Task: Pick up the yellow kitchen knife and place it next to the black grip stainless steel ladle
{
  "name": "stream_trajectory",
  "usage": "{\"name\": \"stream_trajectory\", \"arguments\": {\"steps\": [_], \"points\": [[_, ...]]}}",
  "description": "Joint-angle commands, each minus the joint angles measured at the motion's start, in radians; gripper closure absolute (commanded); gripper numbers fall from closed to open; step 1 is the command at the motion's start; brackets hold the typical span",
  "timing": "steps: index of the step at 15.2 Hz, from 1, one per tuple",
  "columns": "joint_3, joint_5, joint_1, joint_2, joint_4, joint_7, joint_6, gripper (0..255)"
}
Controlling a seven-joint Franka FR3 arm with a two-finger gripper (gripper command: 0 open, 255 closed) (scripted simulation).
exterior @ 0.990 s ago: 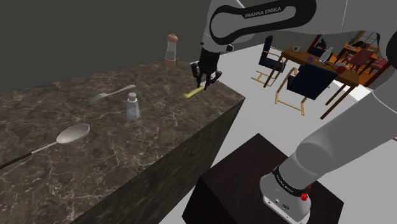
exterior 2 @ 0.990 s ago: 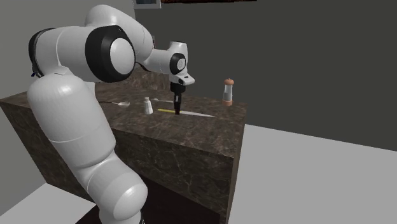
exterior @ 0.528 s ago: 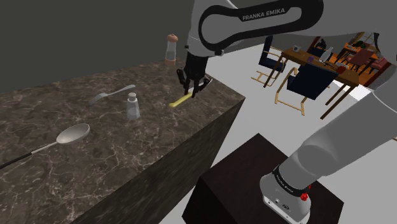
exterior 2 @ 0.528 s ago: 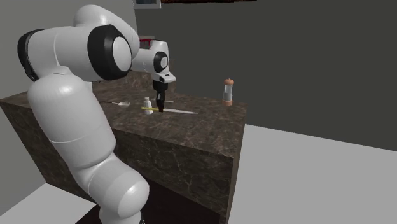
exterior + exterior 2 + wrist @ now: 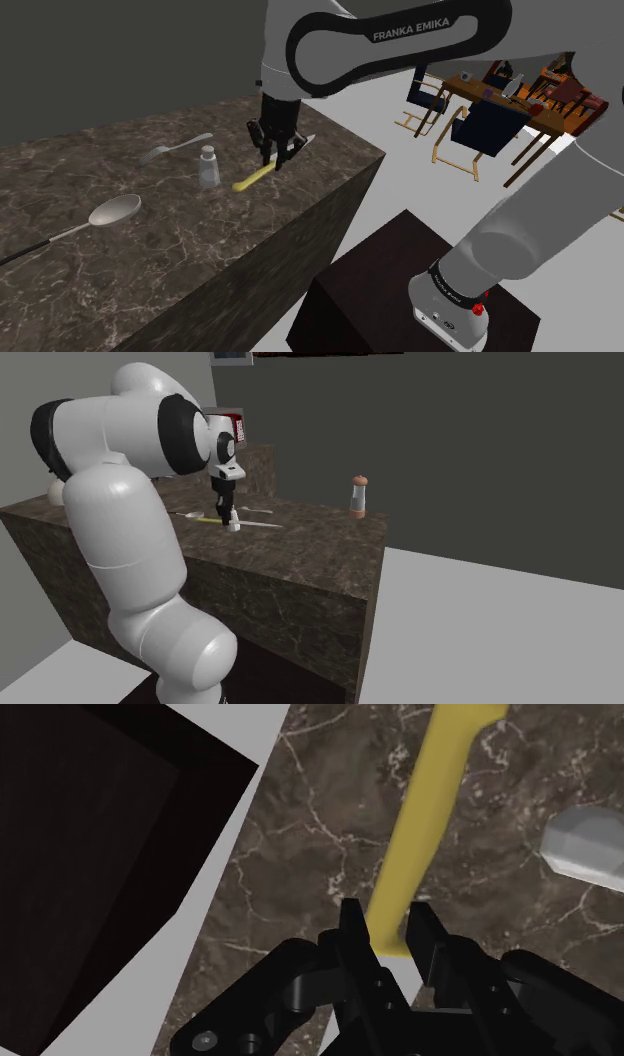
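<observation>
Faced a dark brown, white-veined marble counter [image 5: 150,250], a solid block with a sheer side dropping to a pale grey floor [image 5: 400,180]. Backed onto a plain dark grey wall [image 5: 450,432]. Rose from a dark box stand [image 5: 370,285] just beside the counter's side. Took in, past the counter at the shoulder view's upper right, a wooden dining table [image 5: 500,95] with blue-seated chairs [image 5: 485,125] round it.

Clamped the black gripper [image 5: 275,152] on the yellow kitchen knife [image 5: 253,178], both fingers [image 5: 352,929] pressed against the yellow handle near where the pale blade begins. Held it over the middle of the counter, just beside a small glass shaker [image 5: 208,168] with a silvery cap. Kept the long axis near level with the marble, running in the shoulder view from lower left to upper right: handle end toward the shaker's side, blade tip toward the counter's far right end. Could not tell whether the handle end touched the surface. Showed in the second exterior view as a thin line across the counter, yellow end at that view's left, blade at its right.

Left the ladle [image 5: 115,210] well apart toward the shoulder view's lower left, bowl up, black grip trailing to that view's left edge. Left a fork [image 5: 175,149] beyond the shaker, and a pepper mill [image 5: 358,496] upright near the far corner.
</observation>
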Motion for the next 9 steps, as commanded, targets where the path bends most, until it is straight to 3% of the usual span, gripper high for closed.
{"name": "stream_trajectory", "arguments": {"steps": [1,9], "points": [[0.029,-0.017,0.024,0.031,0.034,0.063,-0.003,255],[0.115,-0.131,0.145,0.202,0.202,0.311,-0.023,255]]}}
